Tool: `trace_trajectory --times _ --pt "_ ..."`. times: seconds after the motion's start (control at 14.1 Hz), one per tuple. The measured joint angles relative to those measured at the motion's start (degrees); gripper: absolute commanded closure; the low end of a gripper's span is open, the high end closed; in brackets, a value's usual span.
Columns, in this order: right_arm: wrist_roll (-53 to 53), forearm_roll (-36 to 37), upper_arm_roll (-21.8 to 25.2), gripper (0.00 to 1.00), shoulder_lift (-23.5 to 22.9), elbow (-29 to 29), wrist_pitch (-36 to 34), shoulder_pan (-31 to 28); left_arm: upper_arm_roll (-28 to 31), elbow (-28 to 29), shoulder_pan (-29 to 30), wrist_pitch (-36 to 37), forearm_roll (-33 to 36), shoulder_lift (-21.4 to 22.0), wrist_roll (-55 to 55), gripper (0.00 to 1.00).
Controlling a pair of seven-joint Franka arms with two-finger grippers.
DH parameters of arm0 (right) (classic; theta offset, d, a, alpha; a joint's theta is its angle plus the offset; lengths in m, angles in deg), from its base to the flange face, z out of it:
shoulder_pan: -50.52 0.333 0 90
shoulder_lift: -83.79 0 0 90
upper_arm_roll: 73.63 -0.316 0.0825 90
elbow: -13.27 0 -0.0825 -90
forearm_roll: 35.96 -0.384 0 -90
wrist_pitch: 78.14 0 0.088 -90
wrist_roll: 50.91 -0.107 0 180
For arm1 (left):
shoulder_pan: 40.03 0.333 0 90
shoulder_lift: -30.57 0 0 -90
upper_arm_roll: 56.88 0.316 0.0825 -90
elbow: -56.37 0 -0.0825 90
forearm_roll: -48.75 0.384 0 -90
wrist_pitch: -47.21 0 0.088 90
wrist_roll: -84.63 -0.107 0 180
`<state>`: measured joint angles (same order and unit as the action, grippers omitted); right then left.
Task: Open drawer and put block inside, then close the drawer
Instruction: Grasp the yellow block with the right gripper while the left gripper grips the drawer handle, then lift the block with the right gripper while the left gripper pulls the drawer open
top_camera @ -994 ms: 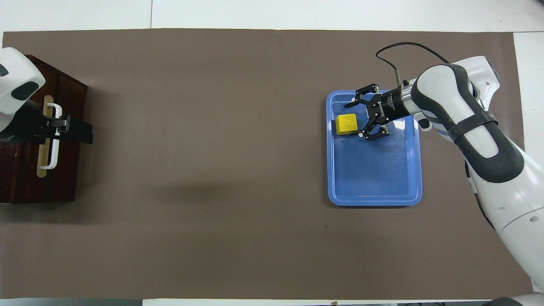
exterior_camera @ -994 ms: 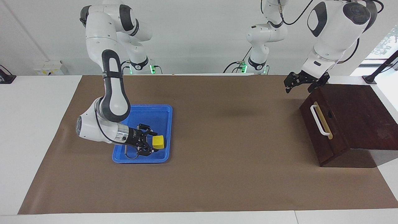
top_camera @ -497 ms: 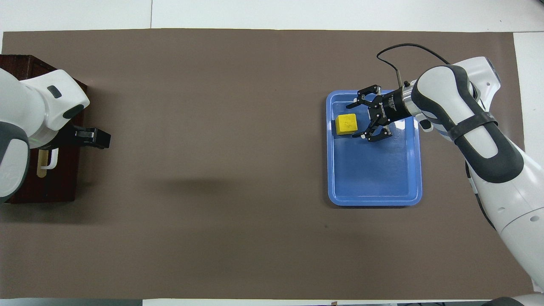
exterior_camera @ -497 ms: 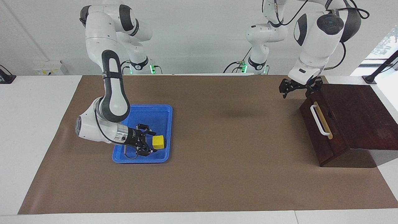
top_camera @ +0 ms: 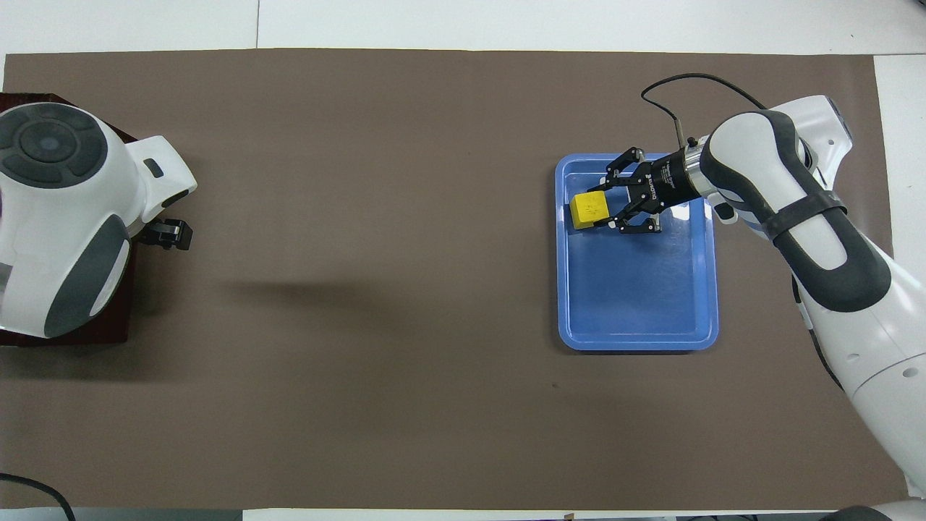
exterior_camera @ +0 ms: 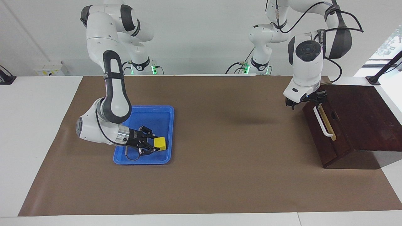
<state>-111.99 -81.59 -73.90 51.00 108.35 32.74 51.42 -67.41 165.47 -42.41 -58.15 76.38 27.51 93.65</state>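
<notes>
1. A brown mat (exterior_camera: 220, 175) is covering the white worktop (exterior_camera: 34, 131).
2. The block (exterior_camera: 160, 143) is sitting in a blue tray (exterior_camera: 163, 114) toward the right arm's end.
3. The right pincer (exterior_camera: 153, 145) is closing around the block, fingers against its sides.
4. The left pincer (exterior_camera: 306, 101) is hovering at the handle (exterior_camera: 322, 121) of the shut drawer (exterior_camera: 326, 138); it is fully open.

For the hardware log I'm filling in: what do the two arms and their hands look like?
Both arms are glossy white, rounded shells with dark grey joint bands and panels. The right hand and left hand are black, skeletal two-finger units. Black cables loop along both arms, and green lights glow at both bases. A silver metallic collar joins the right wrist to its hand.
</notes>
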Motion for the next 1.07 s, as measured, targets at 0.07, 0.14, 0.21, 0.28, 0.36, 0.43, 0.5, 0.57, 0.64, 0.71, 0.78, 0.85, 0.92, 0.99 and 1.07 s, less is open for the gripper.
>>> trace_trajectory --times 0.07,0.14,0.21,0.28,0.36,0.43,0.5,0.57,0.64,0.71,0.78,0.85,0.92,0.99,1.07 --pt "-0.1 0.33 0.0 1.0 0.01 -0.29 0.0 0.0 0.01 1.69 -0.05 -1.81 2.53 -0.19 1.93 0.0" --pt "-0.21 0.44 0.0 1.0 0.05 -0.86 -0.08 0.0 0.08 3.09 -0.05 -3.42 4.69 -0.41 3.1 0.0" --pt "-0.45 0.45 0.0 1.0 0.14 -1.83 -0.64 -0.01 0.26 3.89 -0.02 -4.94 5.95 -0.72 3.68 0.0" --pt "-1.33 0.47 0.0 1.0 0.32 -3.32 -1.97 -0.01 0.47 4.22 0.21 -6.71 6.66 -1.02 3.99 0.0" --pt "-2.63 0.57 0.01 1.0 0.78 -5.12 -3.72 -0.02 0.66 4.31 0.75 -8.24 7.17 -1.32 4.05 0.0" --pt "-3.97 0.77 0.01 1.0 1.47 -6.85 -5.49 -0.01 0.8 4.36 1.31 -9.31 7.94 -1.73 4.05 0.0" --pt "-5.23 1.15 0.0 1.0 2.39 -8.31 -6.9 0.05 0.9 4.42 1.79 -10.15 9.1 -2.23 4.05 0.0" --pt "-6.39 1.71 -0.05 1.0 3.69 -9.4 -7.95 0.24 0.98 4.48 2.4 -11.01 9.75 -2.79 4.05 0.0" --pt "-7.45 1.99 -0.15 1.0 5.17 -9.98 -8.92 0.58 1.0 4.5 3.12 -12.12 10.09 -3.35 4.05 0.0" --pt "-8.94 2.08 -0.23 1.0 6.9 -10.3 -10.18 1.12 1.05 4.51 3.81 -13.11 10.31 -3.91 4.05 0.0" --pt "-10.68 2.12 -0.36 1.0 8.59 -10.42 -11.05 1.65 1.06 4.52 4.35 -13.59 10.61 -4.37 4.05 0.0" --pt "-12.55 2.14 -0.46 1.0 10.18 -10.48 -11.76 2.18 1.07 4.52 4.66 -13.98 11.41 -5.02 4.07 0.0" --pt "-14.52 2.15 -0.54 1.0 11.66 -10.5 -12.25 2.8 1.07 4.52 4.81 -14.41 12.59 -5.8 4.55 0.0" --pt "-16.35 2.16 -0.64 1.0 12.92 -10.51 -12.55 3.43 1.07 4.46 4.85 -14.86 13.41 -6.53 5.23 0.0" --pt "-18.22 2.16 -0.72 1.0 13.96 -10.54 -12.69 4.22 1.06 4.23 4.86 -15.34 13.78 -7.27 5.71 0.0"
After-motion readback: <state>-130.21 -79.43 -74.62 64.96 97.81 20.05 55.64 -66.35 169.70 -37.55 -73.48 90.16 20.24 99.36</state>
